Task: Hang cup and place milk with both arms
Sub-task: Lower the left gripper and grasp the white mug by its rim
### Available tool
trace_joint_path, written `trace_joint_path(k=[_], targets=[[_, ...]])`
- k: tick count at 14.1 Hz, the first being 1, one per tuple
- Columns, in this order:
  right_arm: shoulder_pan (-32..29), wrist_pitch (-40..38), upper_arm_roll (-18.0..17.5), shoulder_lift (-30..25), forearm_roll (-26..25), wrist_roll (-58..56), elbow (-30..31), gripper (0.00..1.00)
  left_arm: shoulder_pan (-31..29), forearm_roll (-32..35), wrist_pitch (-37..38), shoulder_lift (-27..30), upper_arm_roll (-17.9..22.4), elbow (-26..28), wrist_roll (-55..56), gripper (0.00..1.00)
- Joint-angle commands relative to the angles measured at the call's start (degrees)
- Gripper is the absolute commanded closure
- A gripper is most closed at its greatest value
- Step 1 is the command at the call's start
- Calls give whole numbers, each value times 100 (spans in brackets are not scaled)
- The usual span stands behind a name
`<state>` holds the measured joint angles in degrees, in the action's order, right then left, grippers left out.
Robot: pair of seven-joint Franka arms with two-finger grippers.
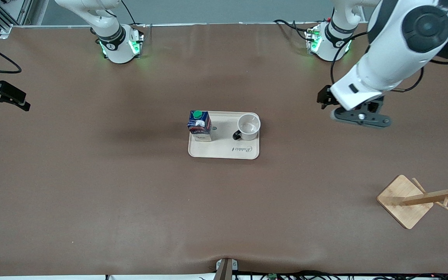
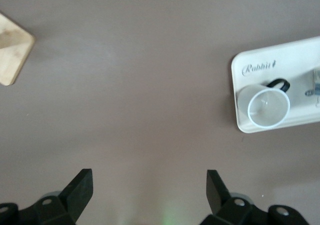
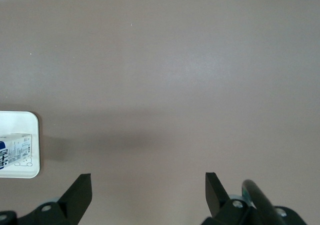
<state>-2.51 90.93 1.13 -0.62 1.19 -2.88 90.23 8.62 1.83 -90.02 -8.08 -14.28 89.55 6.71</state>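
Both black grippers [image 2: 147,195] [image 3: 147,195] hover spread above matte brown table [image 1: 91,175].

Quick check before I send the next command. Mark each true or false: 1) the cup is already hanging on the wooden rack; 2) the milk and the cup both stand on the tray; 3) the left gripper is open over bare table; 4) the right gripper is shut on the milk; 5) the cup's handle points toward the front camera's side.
1) False. The cup stands on the tray; the wooden rack holds nothing.
2) True. The milk stands upright beside the cup, toward the right arm's end of the tray.
3) True. The left gripper hangs open over bare table.
4) False. The right gripper is open, holding nothing, apart from the milk.
5) True.
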Motion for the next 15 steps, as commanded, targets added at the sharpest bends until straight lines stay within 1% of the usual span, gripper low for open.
trace_joint_path(k=[1,3,4,7,8,11,15], targets=[[-161,-31,-104,97,4,16,-146,0,-35,-16,-181,-158,-22,80,-809,0],[-153,-31,-104,97,-5,16,-146,0,-36,-16,-409,-333,-22,185,-1626,0],[-153,-31,-113,97,-31,24,-146,0,-1,-8,-585,-352,-31,325,-1812,0],[-144,-31,-104,97,-75,51,-146,0,166,71,-1498,-396,-66,948,-2575,0],[-153,-31,-104,97,-67,51,-146,0,236,71,-1701,-439,-66,1064,-2770,0],[-162,-31,-113,140,4,60,-146,0,587,80,-1939,-624,-66,1091,-2851,0],[-162,57,-104,149,12,60,-146,0,878,89,-2238,-887,-75,1100,-3070,0]])
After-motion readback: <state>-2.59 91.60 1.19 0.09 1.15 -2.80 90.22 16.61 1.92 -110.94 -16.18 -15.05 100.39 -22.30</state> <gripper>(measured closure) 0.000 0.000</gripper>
